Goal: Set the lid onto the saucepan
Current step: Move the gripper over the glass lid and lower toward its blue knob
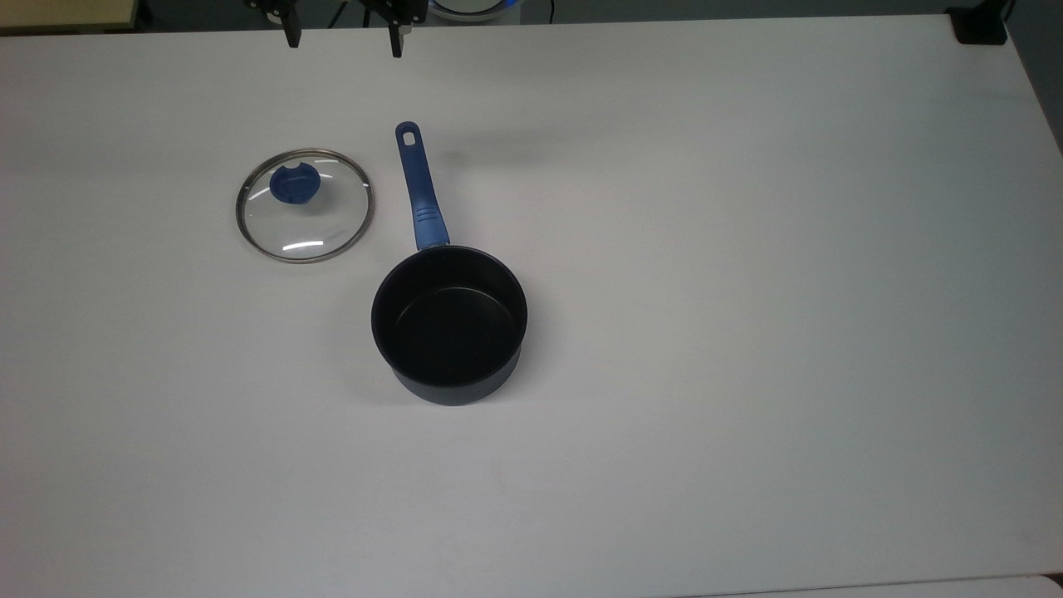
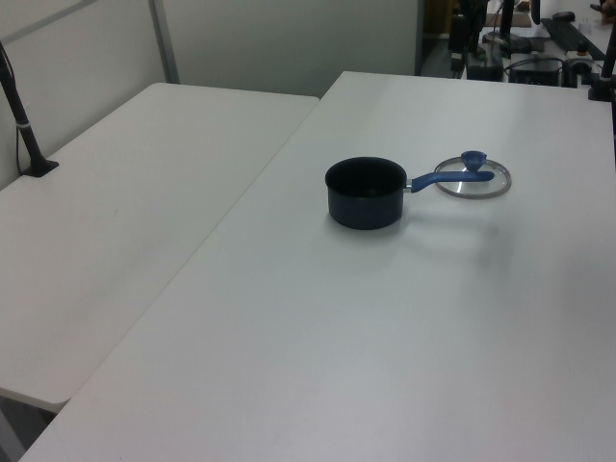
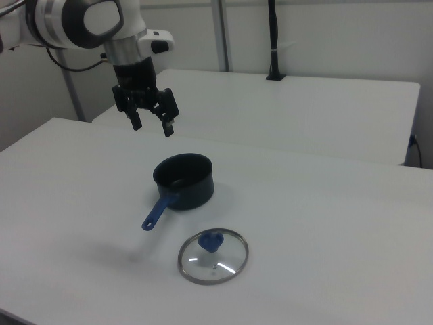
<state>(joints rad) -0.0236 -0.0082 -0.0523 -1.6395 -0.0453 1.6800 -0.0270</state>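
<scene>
The dark navy saucepan point(image 1: 449, 324) stands upright and empty on the white table, its long blue handle point(image 1: 420, 187) pointing toward the top view's upper edge. The clear glass lid point(image 1: 304, 205) with a steel rim and blue knob point(image 1: 293, 183) lies flat on the table at the top view's left of the handle, apart from the pan. My gripper point(image 3: 152, 124) hangs open and empty in the air, well above the table and above the pan's far side in the right view. Its two black fingertips point(image 1: 291, 36) show at the top view's upper edge. The saucepan point(image 2: 366, 192) and lid point(image 2: 473, 179) also appear in the left view.
The white table point(image 1: 747, 332) is wide and bare around the pan and lid. A second white table point(image 2: 125, 221) adjoins it at the left view's left. A black post point(image 3: 273, 40) stands on the far table in the right view.
</scene>
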